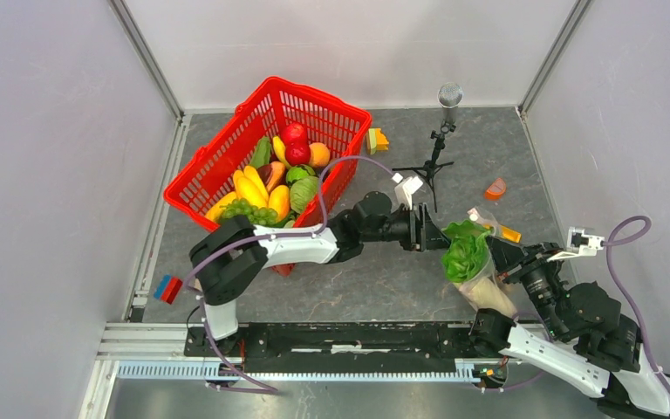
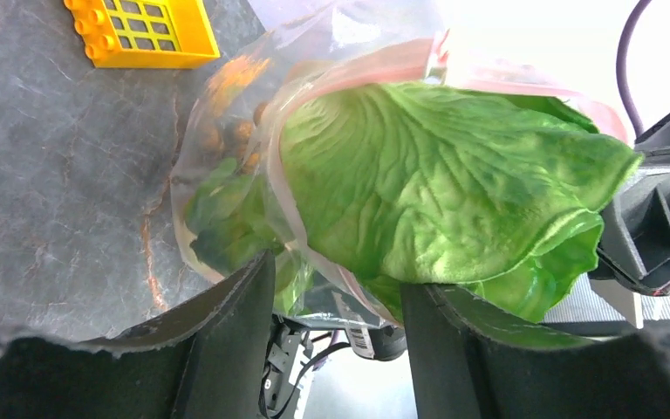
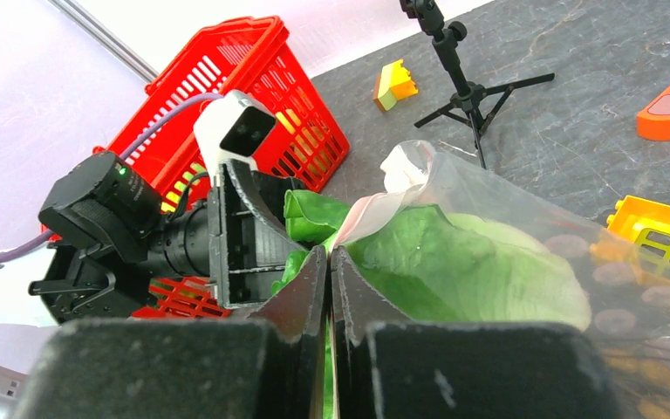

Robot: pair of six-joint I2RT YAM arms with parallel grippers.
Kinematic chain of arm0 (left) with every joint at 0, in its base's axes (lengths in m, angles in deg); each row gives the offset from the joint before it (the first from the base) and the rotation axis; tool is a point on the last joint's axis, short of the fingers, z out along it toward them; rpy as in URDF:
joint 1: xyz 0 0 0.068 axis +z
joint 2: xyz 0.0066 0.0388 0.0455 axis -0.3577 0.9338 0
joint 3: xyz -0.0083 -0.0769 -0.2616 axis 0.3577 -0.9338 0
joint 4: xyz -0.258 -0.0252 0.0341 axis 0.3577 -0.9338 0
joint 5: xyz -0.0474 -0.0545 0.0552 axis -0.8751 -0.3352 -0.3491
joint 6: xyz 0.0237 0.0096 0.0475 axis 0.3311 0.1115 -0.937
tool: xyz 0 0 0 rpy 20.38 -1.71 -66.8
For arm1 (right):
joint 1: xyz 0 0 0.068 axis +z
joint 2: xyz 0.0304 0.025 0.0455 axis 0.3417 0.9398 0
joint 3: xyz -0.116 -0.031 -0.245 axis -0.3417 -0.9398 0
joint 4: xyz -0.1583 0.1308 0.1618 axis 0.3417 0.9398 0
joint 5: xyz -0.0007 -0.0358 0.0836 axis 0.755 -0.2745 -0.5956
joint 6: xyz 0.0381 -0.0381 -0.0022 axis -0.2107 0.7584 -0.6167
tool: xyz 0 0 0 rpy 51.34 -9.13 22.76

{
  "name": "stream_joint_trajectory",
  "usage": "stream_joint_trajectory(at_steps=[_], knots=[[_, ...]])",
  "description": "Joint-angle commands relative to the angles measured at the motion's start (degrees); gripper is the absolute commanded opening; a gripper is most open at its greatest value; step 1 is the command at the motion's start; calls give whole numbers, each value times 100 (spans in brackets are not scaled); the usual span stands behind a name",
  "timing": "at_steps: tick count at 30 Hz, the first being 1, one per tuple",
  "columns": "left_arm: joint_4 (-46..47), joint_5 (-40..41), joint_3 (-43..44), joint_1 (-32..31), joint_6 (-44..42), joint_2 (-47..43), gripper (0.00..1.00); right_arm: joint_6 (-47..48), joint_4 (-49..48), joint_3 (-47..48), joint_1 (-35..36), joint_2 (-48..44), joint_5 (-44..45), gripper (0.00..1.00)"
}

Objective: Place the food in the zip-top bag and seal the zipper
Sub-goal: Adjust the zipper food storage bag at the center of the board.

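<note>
The clear zip-top bag (image 1: 487, 286) stands tilted at the right front, with a cream-white vegetable low inside it. Green lettuce (image 1: 464, 249) sticks halfway out of its mouth. My right gripper (image 3: 329, 253) is shut on the bag's pale pink zipper strip (image 3: 371, 214) and holds the mouth edge up. My left gripper (image 2: 336, 297) is open just left of the mouth. The lettuce (image 2: 436, 183) and the bag's rim lie right in front of its fingers (image 2: 235, 332). The pink strip (image 2: 375, 65) curves over the lettuce. More toy produce fills the basket.
A red mesh basket (image 1: 314, 94) of fruit stands at the back left. A small tripod with a microphone (image 1: 436, 157) stands behind the bag. A yellow block (image 2: 144, 30), an orange piece (image 1: 495, 188), a yellow-green block (image 1: 377, 140) and red-blue blocks (image 1: 167, 288) lie around.
</note>
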State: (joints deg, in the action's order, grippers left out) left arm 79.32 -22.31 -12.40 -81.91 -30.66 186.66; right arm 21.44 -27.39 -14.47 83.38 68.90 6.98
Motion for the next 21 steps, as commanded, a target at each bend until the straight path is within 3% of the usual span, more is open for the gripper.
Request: stream_joint_trajectory(at_steps=[1,11,21], knots=[[431,-320,323,-64,375,359,59,0,-376,56,75,-166,28,6],[-475,-29,829,-190,-176,642,50,30,-518,21,94,-145,-48,6],[-1428,465,1216,-191,-1144,282,2,42,-625,-32,103,-111,-103,6]])
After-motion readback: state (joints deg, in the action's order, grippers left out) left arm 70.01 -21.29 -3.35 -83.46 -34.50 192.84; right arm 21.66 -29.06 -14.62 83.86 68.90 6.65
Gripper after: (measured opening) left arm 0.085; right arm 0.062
